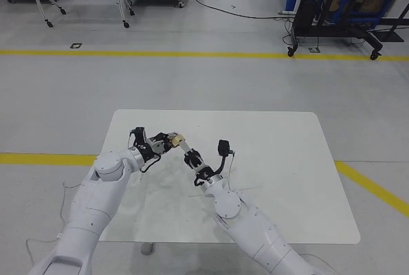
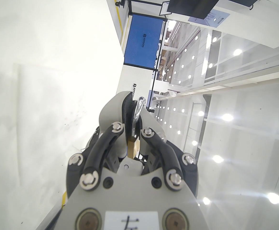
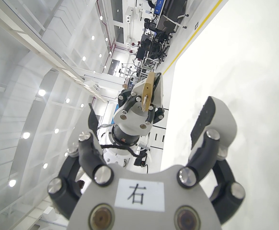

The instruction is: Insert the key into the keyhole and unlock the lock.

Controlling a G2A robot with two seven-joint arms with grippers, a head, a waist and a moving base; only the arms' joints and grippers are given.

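The left gripper (image 2: pixel 135 111), raised off the table (image 1: pixel 293 206), clamped the lock (image 2: pixel 133 148): shackle at its fingertips, brass body sticking out toward the right gripper. The right gripper (image 3: pixel 150 116) gaped wide, facing it nearby.

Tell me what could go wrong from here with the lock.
The left gripper alone holds the lock off the table, so a push could twist it in the fingers. The right gripper is open and empty close by; closing in misaligned could knock the lock.
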